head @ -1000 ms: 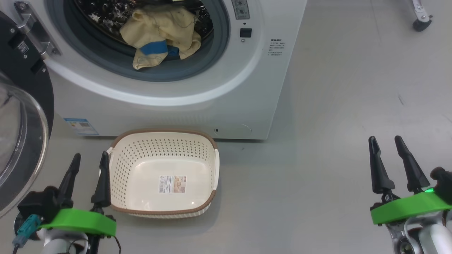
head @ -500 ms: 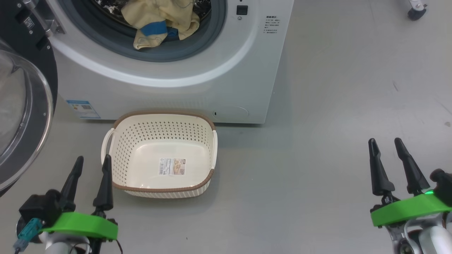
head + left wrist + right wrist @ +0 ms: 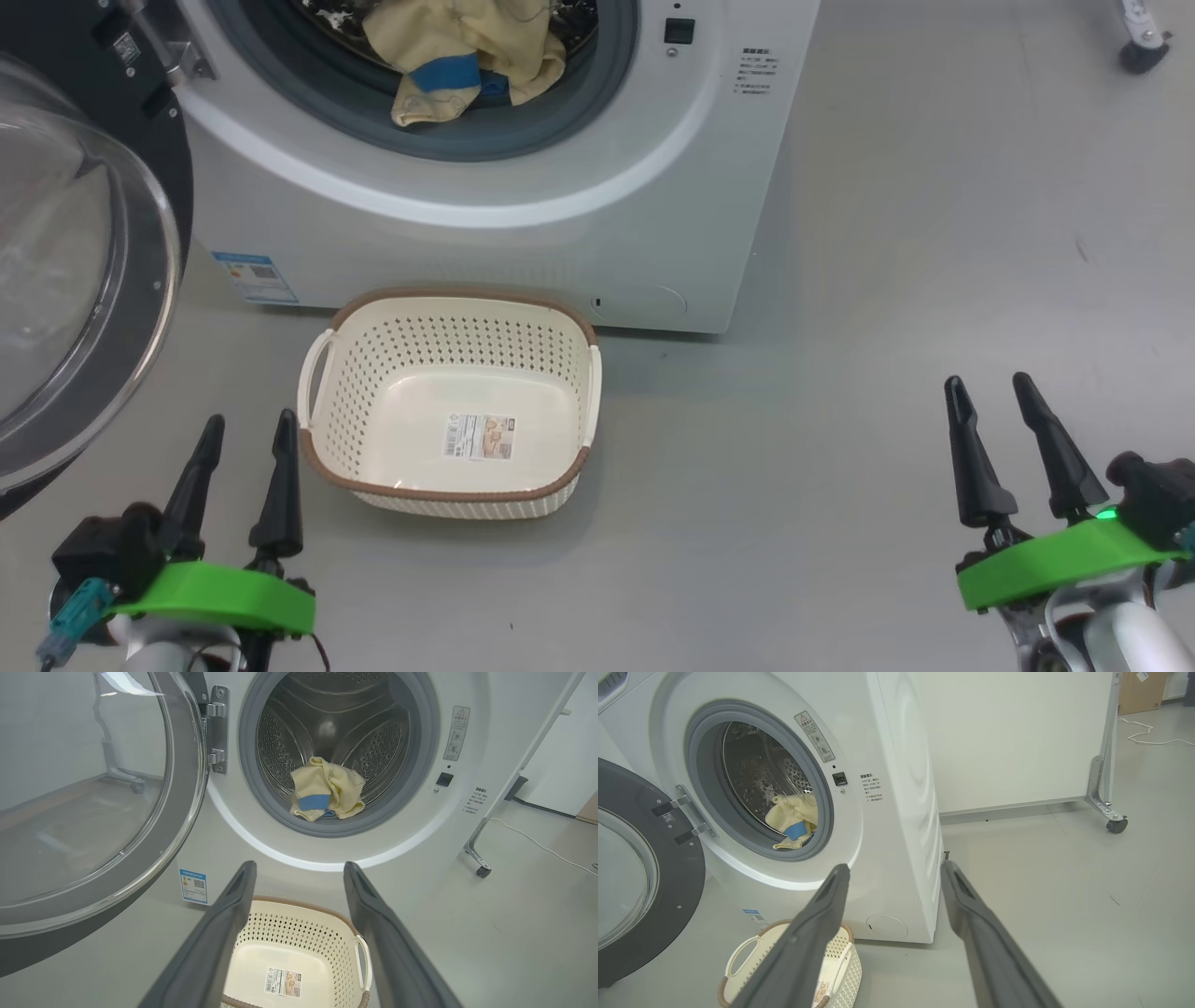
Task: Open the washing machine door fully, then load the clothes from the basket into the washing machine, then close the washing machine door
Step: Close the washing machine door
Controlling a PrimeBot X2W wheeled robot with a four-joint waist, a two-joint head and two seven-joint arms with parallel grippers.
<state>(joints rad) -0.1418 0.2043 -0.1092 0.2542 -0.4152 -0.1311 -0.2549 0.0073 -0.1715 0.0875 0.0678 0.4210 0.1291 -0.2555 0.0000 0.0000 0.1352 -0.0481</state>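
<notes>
Floor: pale grey and smooth (image 3: 840, 280), running under everything; a white panel on a wheeled metal frame (image 3: 1008, 742) stands behind the machine in the right wrist view.
Door: the washing machine door (image 3: 75, 261) stands swung open at far left, hung on a metal hinge (image 3: 216, 728). Its black rim and bulging glass bowl face out over the floor.
Left gripper: low at the left of the head view (image 3: 250, 422), just beside the basket's near left corner. Its jaws are fully open, with bare floor between the two dark fingers.
Blue sticker: a small label (image 3: 254, 277) sits low on the machine's front, left of the basket.
Basket: the basket (image 3: 457, 295) stands upright on the floor close against the foot of the machine, below the opening. Its pale bottom shows in full, with a label sticker (image 3: 479, 436) in the middle.
Machine: the washing machine (image 3: 523, 233) is white, its grey gasket (image 3: 467, 145) ringing the open mouth and the steel drum (image 3: 327, 723) behind it.
Clothes: the clothes (image 3: 467, 47) lie in a pale yellow heap with blue trim at the front of the drum, one fold hanging onto the lower gasket.
Right gripper: low at the right of the head view (image 3: 987, 381), well apart from basket and machine, over bare floor. Its jaws are likewise fully open, gripping nothing.
Caster: a dark wheel (image 3: 1141, 56) of the frame rests on the floor at far right.
</notes>
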